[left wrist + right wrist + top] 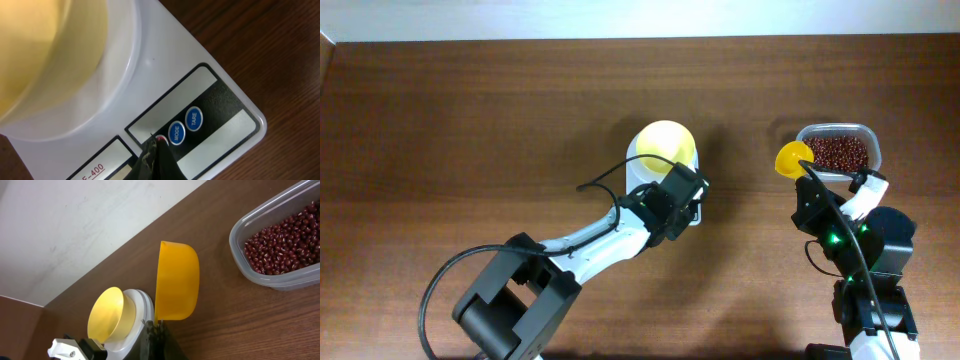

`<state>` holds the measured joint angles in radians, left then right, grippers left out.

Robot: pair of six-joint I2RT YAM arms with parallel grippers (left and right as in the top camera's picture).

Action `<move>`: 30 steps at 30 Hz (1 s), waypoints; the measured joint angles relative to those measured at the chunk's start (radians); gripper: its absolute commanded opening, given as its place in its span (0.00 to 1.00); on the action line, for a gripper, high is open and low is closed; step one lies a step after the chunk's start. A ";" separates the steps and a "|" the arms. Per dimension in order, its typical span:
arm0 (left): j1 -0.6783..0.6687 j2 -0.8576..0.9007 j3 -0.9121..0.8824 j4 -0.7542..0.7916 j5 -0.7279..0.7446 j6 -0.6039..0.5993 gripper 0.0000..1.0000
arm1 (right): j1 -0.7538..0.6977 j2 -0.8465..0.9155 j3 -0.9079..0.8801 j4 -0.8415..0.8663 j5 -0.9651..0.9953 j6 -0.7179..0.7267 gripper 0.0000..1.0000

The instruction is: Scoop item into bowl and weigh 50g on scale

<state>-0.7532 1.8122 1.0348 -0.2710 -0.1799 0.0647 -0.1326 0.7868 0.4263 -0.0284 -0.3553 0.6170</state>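
Observation:
The pale-yellow bowl (665,148) stands empty on the white scale (694,212). In the left wrist view the bowl (45,55) fills the upper left over the scale (165,65). My left gripper (156,143) is shut, and its tips touch the small red button beside the blue MODE button (176,132). My right gripper (808,186) is shut on the handle of the yellow scoop (792,158), which looks empty in the right wrist view (176,280). The scoop is just left of the red-brown beans (840,153). The bowl (111,315) and the beans (287,240) also show in the right wrist view.
The beans lie in a clear plastic container (869,131) at the back right of the brown wooden table (470,150). A pale wall (75,225) runs behind the table's far edge. A blue TARE button (194,118) sits next to MODE.

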 measured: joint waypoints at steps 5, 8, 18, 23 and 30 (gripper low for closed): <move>0.023 0.000 0.000 0.007 0.035 0.000 0.00 | 0.000 0.000 0.000 0.000 0.000 0.000 0.04; 0.027 0.000 0.000 0.006 0.042 0.000 0.00 | 0.000 0.000 0.000 0.000 0.000 -0.001 0.04; 0.026 0.015 0.000 0.008 0.049 0.026 0.00 | 0.000 0.000 0.000 0.000 0.000 0.000 0.04; 0.026 0.023 0.000 0.023 0.050 0.026 0.00 | 0.000 0.000 0.000 0.000 0.000 0.000 0.04; 0.026 0.030 0.000 0.029 0.050 0.026 0.00 | 0.000 0.000 0.000 0.000 0.000 0.000 0.04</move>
<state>-0.7269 1.8423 1.0348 -0.2417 -0.1303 0.0902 -0.1326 0.7868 0.4263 -0.0280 -0.3553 0.6167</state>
